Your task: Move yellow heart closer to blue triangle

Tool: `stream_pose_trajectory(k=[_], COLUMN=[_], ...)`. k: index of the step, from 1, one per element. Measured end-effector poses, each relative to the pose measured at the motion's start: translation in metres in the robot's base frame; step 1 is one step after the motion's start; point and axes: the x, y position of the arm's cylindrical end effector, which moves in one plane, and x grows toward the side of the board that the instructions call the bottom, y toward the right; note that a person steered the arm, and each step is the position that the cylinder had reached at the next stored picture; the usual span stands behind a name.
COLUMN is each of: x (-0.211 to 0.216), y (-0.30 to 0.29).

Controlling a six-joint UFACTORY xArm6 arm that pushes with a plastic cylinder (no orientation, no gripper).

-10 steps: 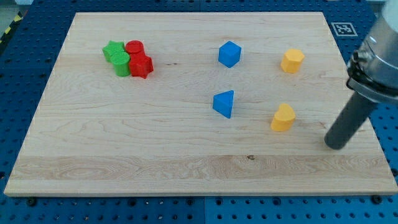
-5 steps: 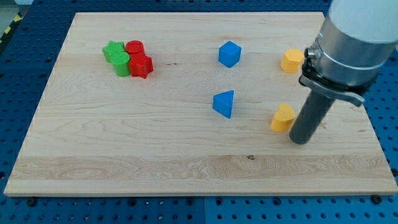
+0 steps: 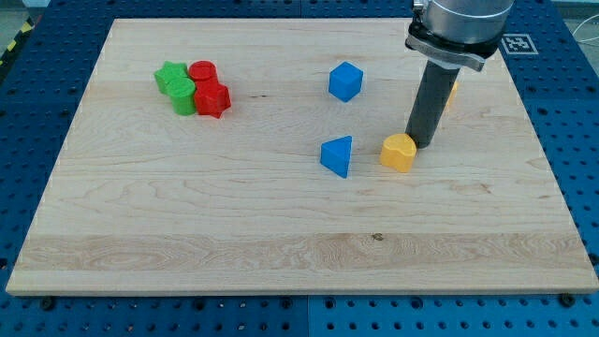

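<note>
Here you see the blue triangle on the table, the yellow heart near on its right, and my tip touching the heart's upper right; no claw exists.

- A blue cube-like block lies at 1 o'clock from the board's centre.
- At 10 o'clock, 4 blocks cluster, touching: green star, green cylinder, red cylinder, red star-like block.
- Wooden board.
</note>
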Motion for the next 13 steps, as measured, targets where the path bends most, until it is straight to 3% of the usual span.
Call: stream_pose_trajectory(k=[3,7,11,13], x=[0.034,0.034,0.000,0.014], y=[0.007,-0.018,-0.032,-0.030])
